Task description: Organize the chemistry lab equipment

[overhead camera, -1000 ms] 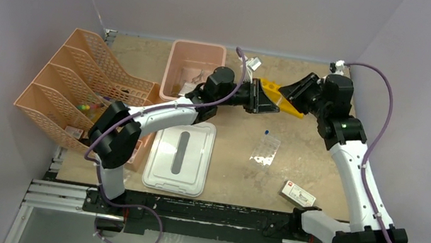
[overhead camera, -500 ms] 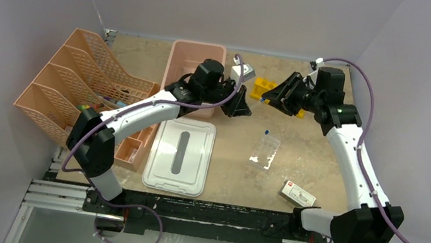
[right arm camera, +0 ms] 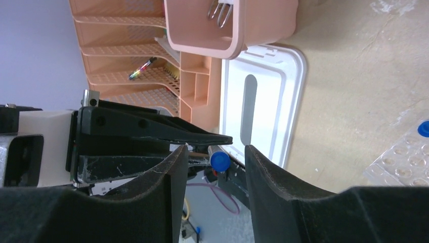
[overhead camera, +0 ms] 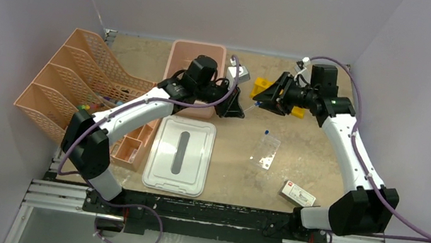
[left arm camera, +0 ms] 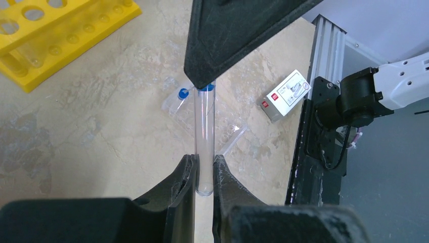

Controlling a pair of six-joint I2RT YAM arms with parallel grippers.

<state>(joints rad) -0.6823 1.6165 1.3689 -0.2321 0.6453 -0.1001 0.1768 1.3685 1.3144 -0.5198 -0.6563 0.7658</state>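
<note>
Mid-handover, I judge. Above the worktop near its middle, the left end effector [left arm camera: 204,172] pinches the clear tube [left arm camera: 205,126] by its rounded base. The long axis runs left to right, with the blue cap [right arm camera: 219,160] pointing rightward between the parted fingers of the right end effector [right arm camera: 216,150]. That one must close next, and the yellow rack [overhead camera: 263,88] stands just beyond.

Soft, even, bright light from above; the desk [overhead camera: 316,155] carries only faint shadows. Wrist views are sharp farther out, but the left pincer [left arm camera: 204,169] and right pincer [right arm camera: 215,152] sit dark, slightly soft at 6 o'clock. Thin glare streaks the glass tube [left arm camera: 204,131].
</note>
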